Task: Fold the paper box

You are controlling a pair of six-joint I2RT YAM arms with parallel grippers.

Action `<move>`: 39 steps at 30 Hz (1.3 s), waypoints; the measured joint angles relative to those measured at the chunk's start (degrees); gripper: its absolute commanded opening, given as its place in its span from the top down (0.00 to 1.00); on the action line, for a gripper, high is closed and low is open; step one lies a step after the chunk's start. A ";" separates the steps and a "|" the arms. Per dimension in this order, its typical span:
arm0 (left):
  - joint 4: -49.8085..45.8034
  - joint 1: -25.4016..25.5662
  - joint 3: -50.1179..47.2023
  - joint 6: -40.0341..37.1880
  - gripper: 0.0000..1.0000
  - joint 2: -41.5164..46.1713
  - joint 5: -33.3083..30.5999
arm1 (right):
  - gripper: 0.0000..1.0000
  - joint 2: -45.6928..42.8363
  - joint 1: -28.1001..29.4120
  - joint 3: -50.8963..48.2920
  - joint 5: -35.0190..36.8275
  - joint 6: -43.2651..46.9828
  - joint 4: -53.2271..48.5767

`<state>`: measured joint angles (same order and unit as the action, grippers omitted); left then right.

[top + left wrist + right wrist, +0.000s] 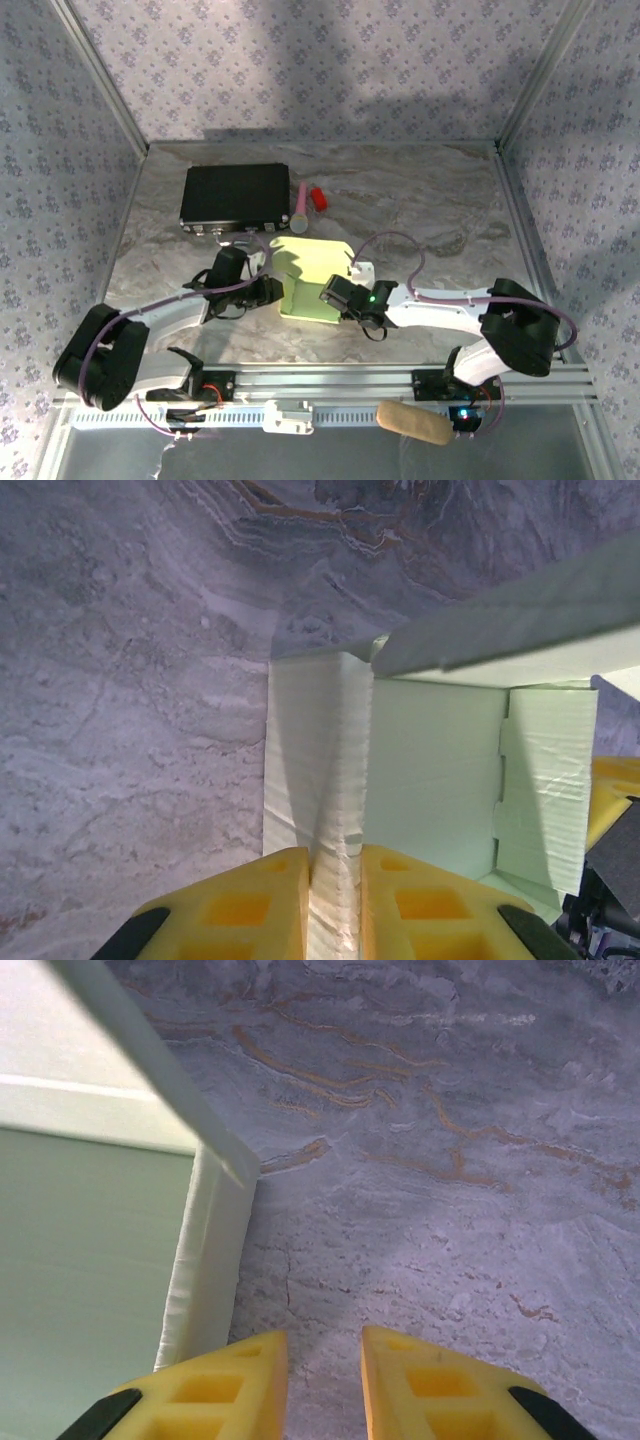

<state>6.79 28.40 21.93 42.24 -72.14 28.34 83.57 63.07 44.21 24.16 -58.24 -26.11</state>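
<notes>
Wallpaper with a small floral print closes off three sides of my cell, with bare metal posts running up the corners. Below it sits the table, a grey marbled top with rusty veins. From the overhead camera I see both arms reaching in from the near rail: the left arm and the right arm meet around the middle. A black box lies flat at the far left, close to the paper box's far left corner but apart from it. The paper box sits at the centre of the table, open side up, its base flat on the table and its left wall folded upright. From above its outline looks close to square, a touch longer from near to far, with its edges turned slightly off the table's. A tan roll rests on the near rail, well apart from the work. A pink stick and a small red piece lie beside the black box, just past the card's far edge. My left gripper is closing on the raised left wall, the card ridge running between its yellow fingers. My right gripper hangs just off the box's right edge, jaws slightly parted over bare table. A raised flap cuts across the upper left of that wrist view.
</notes>
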 measured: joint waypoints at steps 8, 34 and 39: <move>1.42 1.75 -0.02 0.66 0.88 -0.39 -1.53 | 0.75 0.31 -0.35 0.00 0.00 0.02 -0.11; -28.65 23.78 18.45 5.03 1.00 -5.38 -37.97 | 0.80 3.28 0.09 2.56 -0.07 0.00 -2.97; -33.44 27.17 23.78 7.43 1.00 -10.45 -44.44 | 0.80 3.34 0.09 2.73 0.11 0.00 -3.93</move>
<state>-26.65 55.57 45.71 49.67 -82.59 -16.10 86.91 63.16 46.94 24.27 -58.24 -30.04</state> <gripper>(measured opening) 0.044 0.196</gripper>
